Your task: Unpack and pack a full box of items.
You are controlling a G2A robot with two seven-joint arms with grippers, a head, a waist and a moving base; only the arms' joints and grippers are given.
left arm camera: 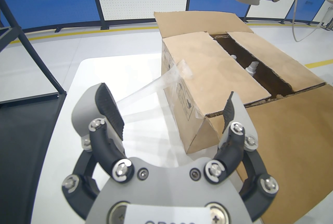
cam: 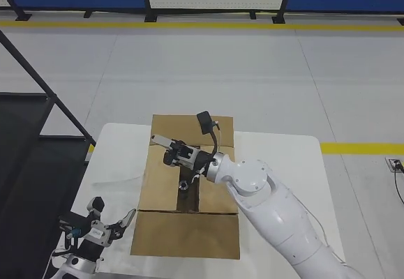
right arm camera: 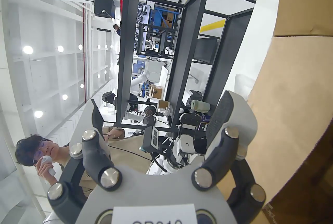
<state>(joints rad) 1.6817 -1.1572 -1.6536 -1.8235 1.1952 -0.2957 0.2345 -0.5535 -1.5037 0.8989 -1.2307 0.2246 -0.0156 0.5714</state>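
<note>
My left hand: the left gripper (left arm camera: 166, 102) (cam: 112, 213) is spread wide with nothing clamped between its fingers. It sits low at the near left corner of the table (cam: 118, 160), just left of the box's near flap.
Tape: a strip of clear tape (left arm camera: 145, 102) sticks out from the left side of the box over the table. It is not stuck to my left fingers, nor pinched.
My right hand: the right gripper (right arm camera: 160, 102) (cam: 168, 148) is also wide open and holds nothing. It hangs above the far half of the box, turned on its side with the fingers pointing left.
Box: the cardboard box (cam: 160, 188) (left arm camera: 216, 71) (right arm camera: 286, 95) stands in the middle of the table. Its two long top flaps lie nearly flat, with a dark gap between them. The far flap is raised and the near flap is folded out flat towards me.
Contents: a white spray bottle top (left arm camera: 251, 67) and a second white cap (left arm camera: 233, 56) show through the gap. I cannot tell what else is inside.
Surroundings: a black metal rack (cam: 13, 174) stands left of the table.
</note>
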